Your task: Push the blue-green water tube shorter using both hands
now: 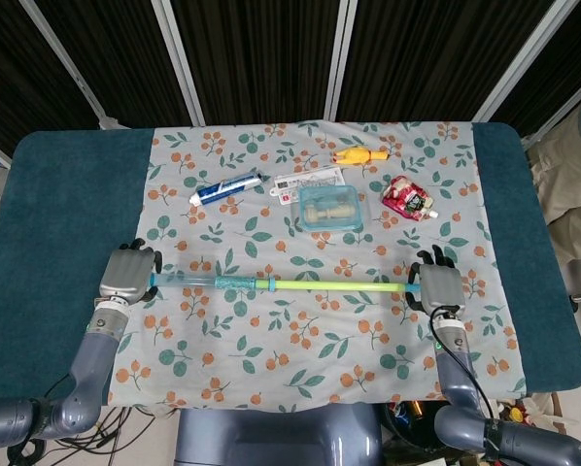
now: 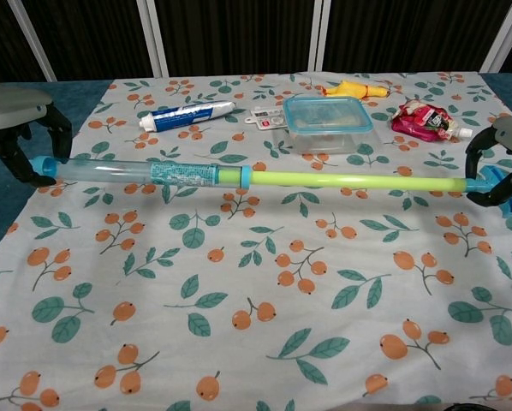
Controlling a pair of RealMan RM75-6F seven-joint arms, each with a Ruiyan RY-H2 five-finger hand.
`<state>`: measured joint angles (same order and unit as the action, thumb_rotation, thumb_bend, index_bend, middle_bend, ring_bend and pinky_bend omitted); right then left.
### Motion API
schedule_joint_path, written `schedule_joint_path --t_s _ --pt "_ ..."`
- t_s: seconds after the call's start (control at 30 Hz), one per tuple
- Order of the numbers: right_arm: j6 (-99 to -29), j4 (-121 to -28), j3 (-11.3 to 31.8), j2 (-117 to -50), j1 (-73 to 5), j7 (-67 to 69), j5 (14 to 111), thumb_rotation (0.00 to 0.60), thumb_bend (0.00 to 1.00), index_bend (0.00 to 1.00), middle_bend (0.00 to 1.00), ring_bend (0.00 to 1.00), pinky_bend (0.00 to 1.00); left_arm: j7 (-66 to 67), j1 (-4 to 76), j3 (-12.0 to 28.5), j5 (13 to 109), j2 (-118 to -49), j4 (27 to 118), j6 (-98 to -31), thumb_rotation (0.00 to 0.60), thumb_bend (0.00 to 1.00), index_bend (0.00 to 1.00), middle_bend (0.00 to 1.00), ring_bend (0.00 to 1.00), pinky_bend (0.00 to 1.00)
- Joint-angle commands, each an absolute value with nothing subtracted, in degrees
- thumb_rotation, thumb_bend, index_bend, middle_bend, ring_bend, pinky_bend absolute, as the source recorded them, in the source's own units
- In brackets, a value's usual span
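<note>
The water tube lies across the floral cloth, a clear blue barrel on the left and a yellow-green rod on the right. My left hand curls its dark fingers around the barrel's blue end cap. At the other end, my right hand grips the blue handle of the rod. Both hands press in along the tube. A short bit of the rod shows inside the barrel past the blue collar.
Behind the tube lie a toothpaste tube, a small card, a lidded clear container, a yellow toy and a red pouch. Dark teal tabletop flanks the cloth on both sides.
</note>
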<state>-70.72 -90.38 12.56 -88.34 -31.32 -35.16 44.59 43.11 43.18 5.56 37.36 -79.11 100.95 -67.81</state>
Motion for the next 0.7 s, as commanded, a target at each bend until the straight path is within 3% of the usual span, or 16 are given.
schedule_joint_path --t_s 0.03,0.7 --pt "-70.8 -90.25 12.52 -88.51 -31.37 -35.48 44.31 0.6 0.36 0.7 0.17 0.04 0.15 43.17 43.13 5.42 37.59 -78.95 101.06 -67.79 0.6 0.32 0.56 0.4 0.15 0.28" --pt "-71.13 -90.71 12.56 -89.67 -32.6 -36.94 45.48 0.6 0.37 0.73 0.18 0.04 0.15 43.65 43.86 6.36 36.81 -80.63 102.03 -68.05 0.6 0.32 0.56 0.4 0.15 0.28"
